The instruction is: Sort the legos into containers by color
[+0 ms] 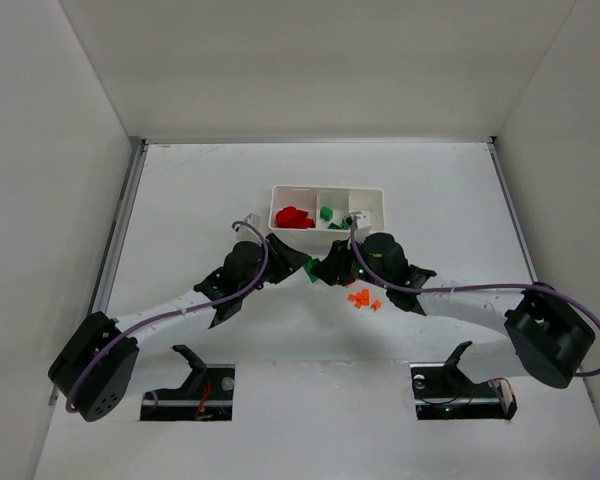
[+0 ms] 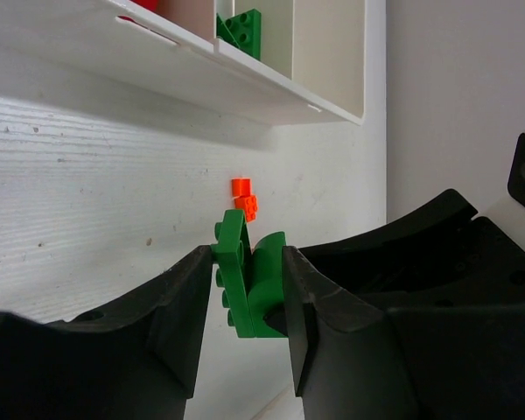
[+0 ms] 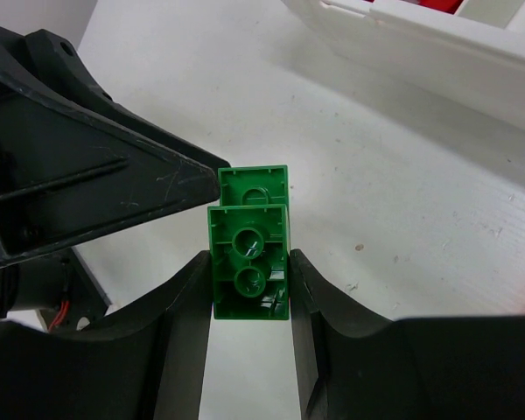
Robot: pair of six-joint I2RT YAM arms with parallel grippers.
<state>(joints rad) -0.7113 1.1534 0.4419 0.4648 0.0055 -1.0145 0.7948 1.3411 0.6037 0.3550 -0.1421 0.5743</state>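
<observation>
Holds a joined pair of green legos (image 3: 249, 262) just in front of the white tray (image 1: 376, 192), using both arms. Grips the near brick with the right gripper (image 3: 249, 284) and pinches the same pair from the opposite side with the left gripper (image 2: 248, 262). Probably held so to pull the two apart before dropping into the middle compartment, beside the sorted green bricks (image 1: 326, 213). Leaves the orange pieces (image 1: 362, 298) loose on the table. No readable writing or brand anywhere.
</observation>
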